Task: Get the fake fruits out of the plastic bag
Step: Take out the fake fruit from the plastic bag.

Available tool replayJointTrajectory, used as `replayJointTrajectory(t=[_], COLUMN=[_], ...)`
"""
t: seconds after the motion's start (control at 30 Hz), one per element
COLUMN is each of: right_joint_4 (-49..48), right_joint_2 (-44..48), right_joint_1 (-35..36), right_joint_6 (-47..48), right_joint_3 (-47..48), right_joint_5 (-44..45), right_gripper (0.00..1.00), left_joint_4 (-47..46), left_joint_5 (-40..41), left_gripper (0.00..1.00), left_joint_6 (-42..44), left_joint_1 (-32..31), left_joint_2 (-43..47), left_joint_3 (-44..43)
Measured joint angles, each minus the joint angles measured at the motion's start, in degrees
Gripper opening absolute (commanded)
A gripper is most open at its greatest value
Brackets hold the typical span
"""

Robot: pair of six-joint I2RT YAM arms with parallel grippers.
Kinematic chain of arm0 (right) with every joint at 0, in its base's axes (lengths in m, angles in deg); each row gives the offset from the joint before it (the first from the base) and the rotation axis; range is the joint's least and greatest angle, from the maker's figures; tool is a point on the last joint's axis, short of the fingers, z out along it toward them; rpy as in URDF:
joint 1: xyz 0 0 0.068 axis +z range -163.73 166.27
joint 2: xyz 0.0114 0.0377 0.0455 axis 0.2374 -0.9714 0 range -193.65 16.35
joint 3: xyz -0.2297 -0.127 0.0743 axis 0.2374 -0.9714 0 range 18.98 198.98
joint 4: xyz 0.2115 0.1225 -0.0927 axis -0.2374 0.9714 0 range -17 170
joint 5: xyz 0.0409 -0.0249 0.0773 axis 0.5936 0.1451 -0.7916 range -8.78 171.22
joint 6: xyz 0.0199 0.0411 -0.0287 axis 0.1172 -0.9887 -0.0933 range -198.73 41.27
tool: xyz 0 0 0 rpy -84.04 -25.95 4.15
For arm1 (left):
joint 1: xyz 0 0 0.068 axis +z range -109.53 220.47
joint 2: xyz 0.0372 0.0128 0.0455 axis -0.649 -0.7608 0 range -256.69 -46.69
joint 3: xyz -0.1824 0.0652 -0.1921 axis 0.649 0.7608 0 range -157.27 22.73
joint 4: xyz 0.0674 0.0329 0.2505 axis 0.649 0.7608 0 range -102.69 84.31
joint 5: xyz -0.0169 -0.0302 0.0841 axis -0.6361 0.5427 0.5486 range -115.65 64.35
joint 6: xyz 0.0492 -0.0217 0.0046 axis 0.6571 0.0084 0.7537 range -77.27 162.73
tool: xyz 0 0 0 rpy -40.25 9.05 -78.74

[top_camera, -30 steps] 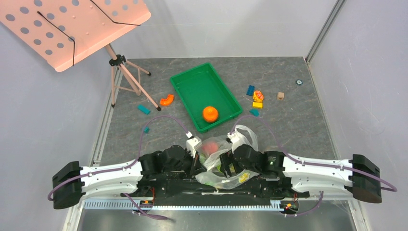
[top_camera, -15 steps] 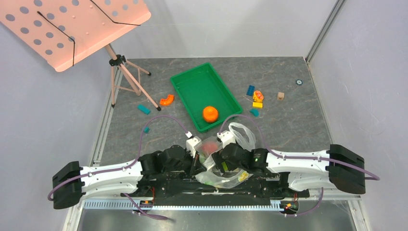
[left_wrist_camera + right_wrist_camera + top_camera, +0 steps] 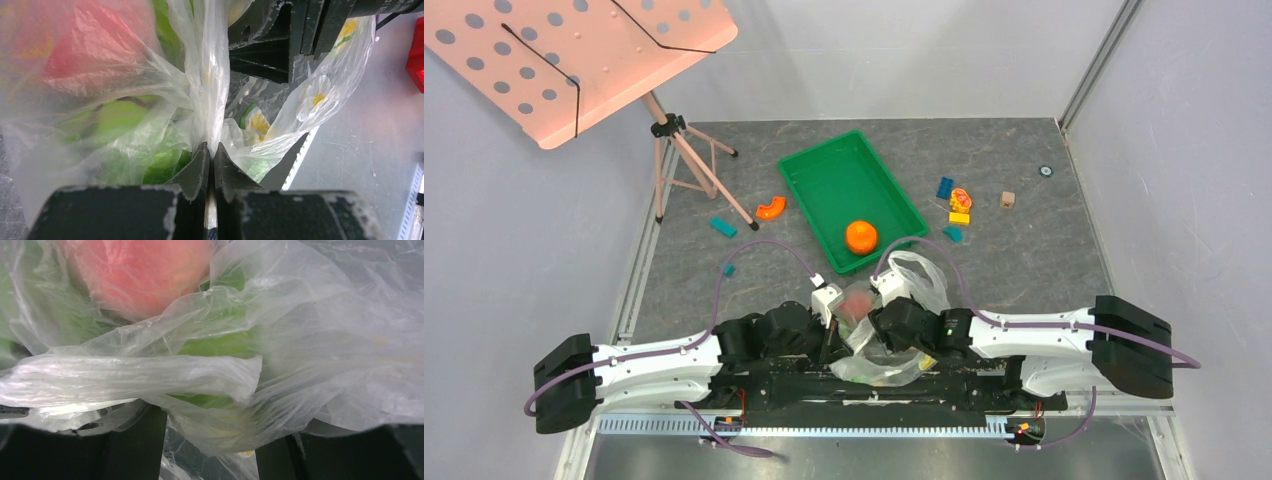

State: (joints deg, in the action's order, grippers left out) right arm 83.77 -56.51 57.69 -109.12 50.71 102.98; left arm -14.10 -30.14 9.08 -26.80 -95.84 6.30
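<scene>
Your left end effector (image 3: 211, 147) is pinched tight on a fold of the plastic bag (image 3: 210, 65) at the worktop's near edge. Your right end effector (image 3: 215, 437) stands half apart around bag film; you cannot tell whether it grips. The peach (image 3: 145, 275) is inside the bag; the orange (image 3: 861, 236) lies in the tray (image 3: 824, 180).

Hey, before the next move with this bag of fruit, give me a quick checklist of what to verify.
1. Left pincer clamps the plastic bag: ok.
2. Right pincer grips a fruit: cannot tell; its jaws stand apart, film between.
3. Pink peach free of film: not ok, inside the bag.
4. Orange out, in the green tray: ok.
</scene>
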Motion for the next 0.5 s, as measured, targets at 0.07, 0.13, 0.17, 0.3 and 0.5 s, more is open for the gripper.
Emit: replayJointTrajectory(t=[0.07,0.13,0.17,0.3,0.5], right_joint_4=[0.04,0.37,0.70,3.06,9.66], right_joint_2=[0.55,1.70,2.58,7.21,15.85], right_joint_1=[0.00,0.00,0.00,0.00,0.00], right_joint_6=[0.02,0.02,0.00,-0.07,-0.50], right_joint_3=[-0.02,-0.04,-0.11,-0.20,-0.22], right_joint_5=[0.02,0.02,-0.02,-0.39,-1.20], right_gripper=[0.51,0.50,0.49,0.49,0.48], left_joint_4=[-0.02,0.00,-0.02,-0.02,-0.02], left_joint_5=[0.04,0.11,0.15,0.37,0.74], left_gripper=[0.05,0.05,0.05,0.05,0.05], left_joint_6=[0.00,-0.02,0.00,-0.02,-0.02], left_joint_1=[0.00,0.00,0.00,0.00,0.00], left_joint_2=[0.00,0.00,0.02,0.02,0.02], left_joint_3=[0.00,0.00,0.00,0.00,0.00])
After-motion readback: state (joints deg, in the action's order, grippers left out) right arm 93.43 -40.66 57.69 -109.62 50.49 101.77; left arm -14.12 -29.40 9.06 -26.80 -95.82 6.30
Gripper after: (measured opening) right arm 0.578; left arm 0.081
